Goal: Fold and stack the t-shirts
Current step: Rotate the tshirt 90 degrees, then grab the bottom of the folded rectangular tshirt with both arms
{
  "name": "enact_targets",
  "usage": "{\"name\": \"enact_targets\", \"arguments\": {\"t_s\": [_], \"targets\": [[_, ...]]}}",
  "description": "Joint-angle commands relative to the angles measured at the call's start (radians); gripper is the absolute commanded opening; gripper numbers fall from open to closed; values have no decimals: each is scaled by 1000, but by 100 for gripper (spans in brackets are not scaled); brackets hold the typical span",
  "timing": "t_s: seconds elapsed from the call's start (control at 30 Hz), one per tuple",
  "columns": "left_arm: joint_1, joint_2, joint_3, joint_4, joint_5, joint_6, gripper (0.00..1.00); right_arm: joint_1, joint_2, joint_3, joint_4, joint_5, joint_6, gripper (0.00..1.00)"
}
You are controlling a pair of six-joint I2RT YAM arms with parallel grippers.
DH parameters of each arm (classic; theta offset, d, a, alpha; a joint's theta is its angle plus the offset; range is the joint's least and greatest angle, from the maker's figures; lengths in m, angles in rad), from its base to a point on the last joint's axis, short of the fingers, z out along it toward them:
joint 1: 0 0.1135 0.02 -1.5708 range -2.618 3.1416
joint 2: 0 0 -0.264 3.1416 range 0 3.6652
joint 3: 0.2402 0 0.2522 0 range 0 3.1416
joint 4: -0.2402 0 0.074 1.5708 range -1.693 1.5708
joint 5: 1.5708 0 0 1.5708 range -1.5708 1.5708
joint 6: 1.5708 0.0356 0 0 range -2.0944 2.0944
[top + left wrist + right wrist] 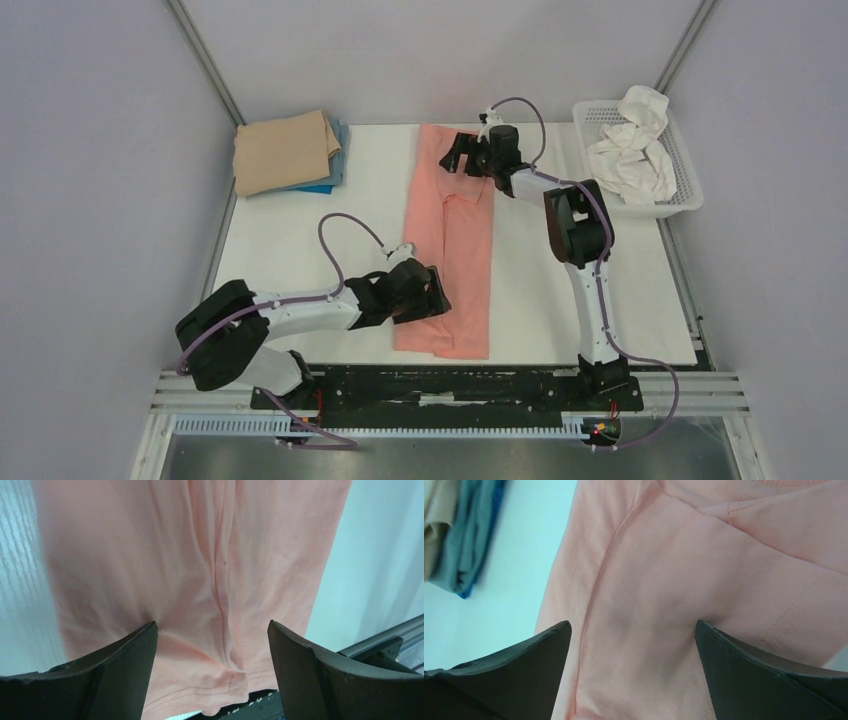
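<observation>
The salmon-pink t-shirt (455, 215) lies as a narrow strip on the table (560, 290), left gripper (437, 290) over its near hem, right gripper (455, 155) over its collar end, both spread wide and empty, evidently stationed to fold it end to end.

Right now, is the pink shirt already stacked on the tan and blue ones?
No, the pink shirt lies as a long strip mid-table, apart from the tan shirt resting on the blue shirt at far left.
</observation>
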Motion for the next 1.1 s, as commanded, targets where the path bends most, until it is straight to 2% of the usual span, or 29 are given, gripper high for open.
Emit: {"name": "enact_targets", "arguments": {"t_s": [0.0,0.13,0.23,0.37,0.43,0.6,0.7,0.8,0.93,1.07], "targets": [[-4,75,75,-14,-74,-42,88,0,178,119,158,-139,167,98],[-3,146,141,-5,-65,-1,88,10,299,238,272,-163,242,98],[-3,170,193,-59,-91,29,88,12,346,298,326,-162,260,98],[-4,128,206,-105,-104,69,89,11,315,369,212,-155,156,98],[-6,88,206,-103,-67,123,89,10,226,339,146,-212,77,98],[-25,-11,198,-134,27,254,89,11,-113,53,126,-185,-66,98],[-26,-51,199,-247,2,250,89,11,-254,-88,51,-240,-122,98],[-30,-120,153,-329,-51,227,89,15,-428,-345,80,-197,-135,98],[-31,-250,40,-325,-66,193,89,40,-640,-602,65,-133,-150,98],[-31,-326,-63,-262,-39,171,89,86,-873,-918,152,-30,-96,98]]}}
